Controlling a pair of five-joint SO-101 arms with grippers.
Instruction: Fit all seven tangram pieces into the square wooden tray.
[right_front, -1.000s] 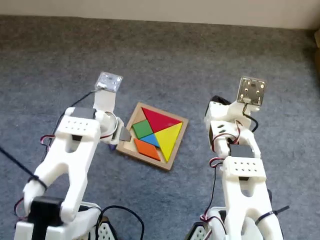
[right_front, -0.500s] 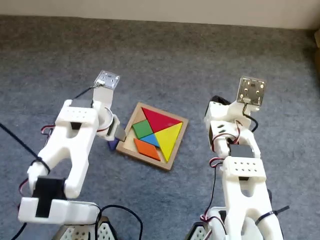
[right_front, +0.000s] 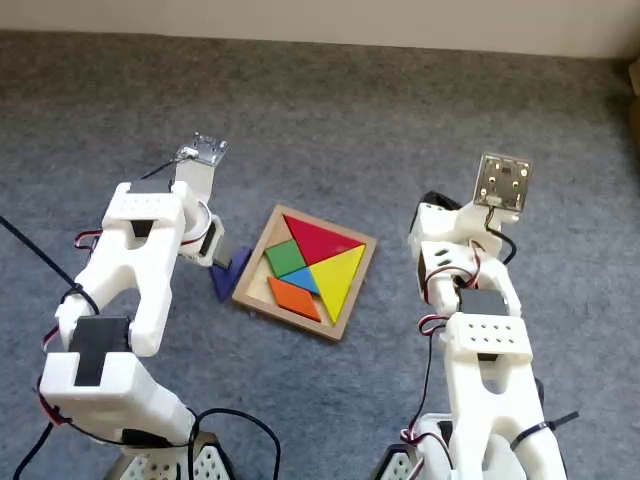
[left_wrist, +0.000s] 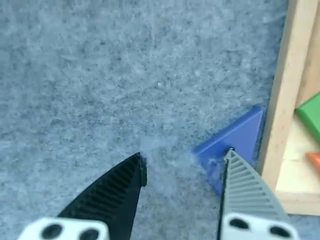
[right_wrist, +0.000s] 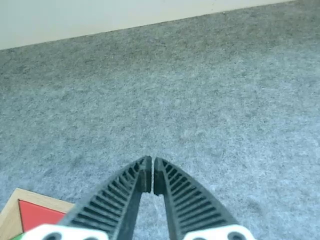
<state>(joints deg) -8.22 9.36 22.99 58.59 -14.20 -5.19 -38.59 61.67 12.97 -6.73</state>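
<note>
While the left pincer (left_wrist: 186, 156) is gaping open, its grey finger (left_wrist: 245, 185) is overlapping the blue triangle (left_wrist: 235, 137), which is lying on the carpet (left_wrist: 100, 75) just beside the wooden tray (left_wrist: 282, 100). The right pincer (right_wrist: 152, 167) is hanging closed.

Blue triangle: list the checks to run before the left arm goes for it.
1. Left gripper open: ok.
2. Blue triangle centred in that gripper: not ok, it lies off to one side.
3. Triangle flat on the carpet, outside the wooden tray: ok.
4. Bare wood free in the tray corner nearest the triangle: ok.
5. Right gripper shut and off the tray: ok.
</note>
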